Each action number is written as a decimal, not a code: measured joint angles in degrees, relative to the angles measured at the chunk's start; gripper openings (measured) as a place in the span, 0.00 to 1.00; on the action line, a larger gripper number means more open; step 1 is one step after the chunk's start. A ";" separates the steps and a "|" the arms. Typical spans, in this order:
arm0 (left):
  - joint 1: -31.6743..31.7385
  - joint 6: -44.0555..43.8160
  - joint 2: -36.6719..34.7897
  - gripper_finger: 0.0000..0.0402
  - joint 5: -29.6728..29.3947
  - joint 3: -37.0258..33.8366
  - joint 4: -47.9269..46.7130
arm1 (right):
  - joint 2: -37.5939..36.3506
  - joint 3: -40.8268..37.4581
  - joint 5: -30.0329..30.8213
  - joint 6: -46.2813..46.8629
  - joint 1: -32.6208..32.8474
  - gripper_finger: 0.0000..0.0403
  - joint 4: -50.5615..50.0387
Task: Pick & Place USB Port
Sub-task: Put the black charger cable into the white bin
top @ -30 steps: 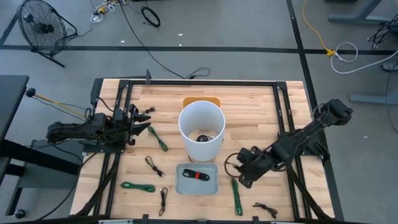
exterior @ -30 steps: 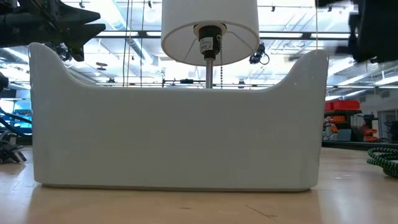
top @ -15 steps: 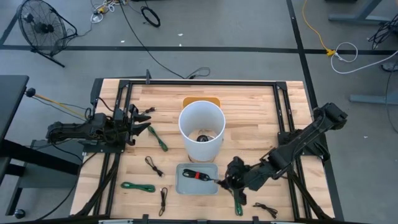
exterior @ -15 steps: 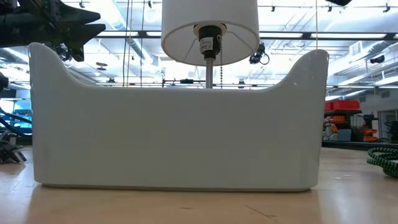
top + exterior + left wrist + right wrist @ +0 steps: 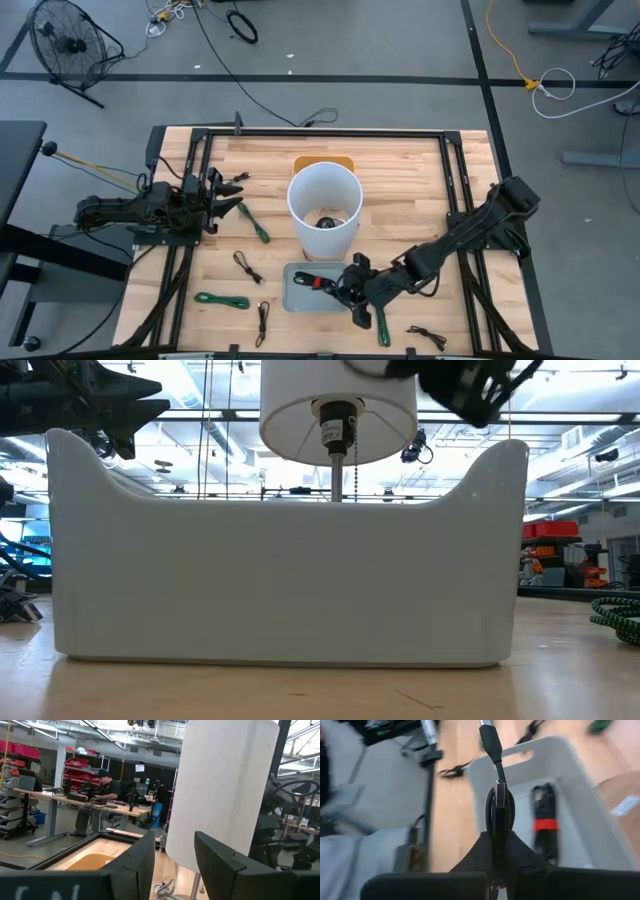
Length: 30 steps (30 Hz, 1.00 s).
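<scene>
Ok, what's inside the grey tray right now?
The grey tray holds a coiled black cable with a red band. The right gripper hangs over the tray's right edge, shut on another black cable, and covers that corner in the high view.

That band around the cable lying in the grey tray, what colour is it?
Red, wrapped around a black coiled cable inside the grey tray. The right wrist view shows it best.

White lampshade (image 5: 225, 795) ahead; person (image 5: 102, 795) at far desk (image 5: 75, 800).

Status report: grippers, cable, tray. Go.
Right gripper shut on black cable, at grey tray edge. Left gripper open, parked by lamp. Nothing blocking.
</scene>
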 joint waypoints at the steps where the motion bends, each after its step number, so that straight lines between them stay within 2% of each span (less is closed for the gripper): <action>1: 0.00 0.00 0.00 0.36 0.00 0.00 0.02 | 0.26 0.00 1.37 -0.29 -0.15 0.02 0.04; 8: -0.02 0.03 0.00 0.36 0.00 0.00 -0.04 | 0.43 0.00 3.71 -2.02 -0.74 0.02 0.82; 24: -0.01 0.15 0.00 0.36 0.00 0.00 -0.07 | 4.83 0.02 1.33 -4.90 -2.95 0.02 5.68; 30: -0.02 0.20 0.00 0.36 0.02 0.00 -0.13 | 4.82 0.02 -0.75 -4.81 -2.97 0.15 6.84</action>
